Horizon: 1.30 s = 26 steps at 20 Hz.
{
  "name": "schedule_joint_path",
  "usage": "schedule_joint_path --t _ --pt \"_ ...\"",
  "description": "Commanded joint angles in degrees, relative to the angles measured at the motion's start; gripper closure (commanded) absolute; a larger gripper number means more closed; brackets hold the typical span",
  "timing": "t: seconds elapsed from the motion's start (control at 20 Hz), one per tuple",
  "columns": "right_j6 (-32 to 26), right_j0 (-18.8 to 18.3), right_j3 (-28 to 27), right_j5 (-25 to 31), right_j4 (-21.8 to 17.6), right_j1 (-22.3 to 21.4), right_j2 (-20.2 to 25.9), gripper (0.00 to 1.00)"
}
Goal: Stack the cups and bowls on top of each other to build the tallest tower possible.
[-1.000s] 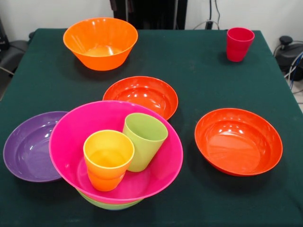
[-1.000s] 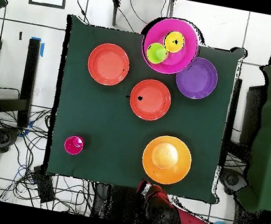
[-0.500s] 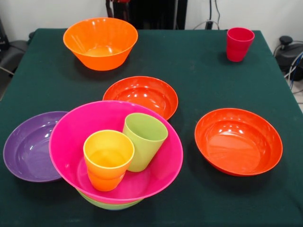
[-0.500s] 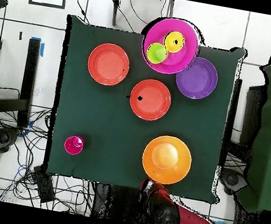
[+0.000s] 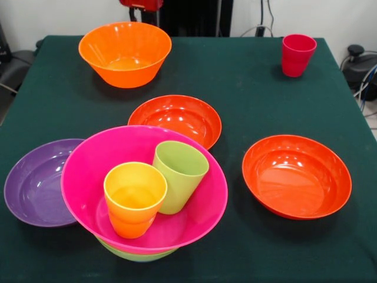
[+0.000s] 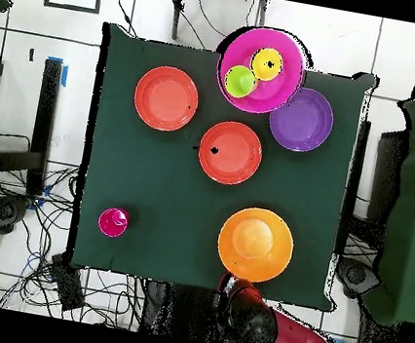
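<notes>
At the table's near front edge: the tower [image 5: 144,194] among loose bowls.
A magenta bowl [image 5: 88,177] sat nested in a green bowl [image 5: 135,254], holding an upright yellow cup [image 5: 134,199] and a green cup [image 5: 179,175] leaning rim toward the robot. A purple bowl [image 5: 32,188] touched it; a red-orange bowl [image 5: 175,119] lay just behind. The gripper [image 5: 141,3] barely showed; I cannot tell its jaws.

Bright, even room light from above: soft shadows hug the bowls on the green table [image 5: 253,100], glare streaks the red-orange bowl [image 5: 296,175], everything sharp.
</notes>
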Motion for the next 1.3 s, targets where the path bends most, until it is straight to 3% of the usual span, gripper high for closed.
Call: schedule_joint_path --t 0.05,0.4,0.5,0.75,1.15,1.3 --pt "5.19 2.84 -9.96 -5.13 -1.83 5.62 2.26 0.00" --pt "5.79 3.16 -11.62 -6.36 -1.37 8.66 2.88 0.00" --pt "5.66 2.67 -10.25 -5.43 -1.52 7.26 3.68 0.00" --pt "4.93 0.88 -3.70 -0.44 -1.35 -1.74 5.59 0.00" --pt "1.21 -5.28 2.89 10.40 0.78 -15.42 12.45 0.00" --pt "0.45 -7.56 3.96 12.92 1.87 -18.14 16.04 0.00"
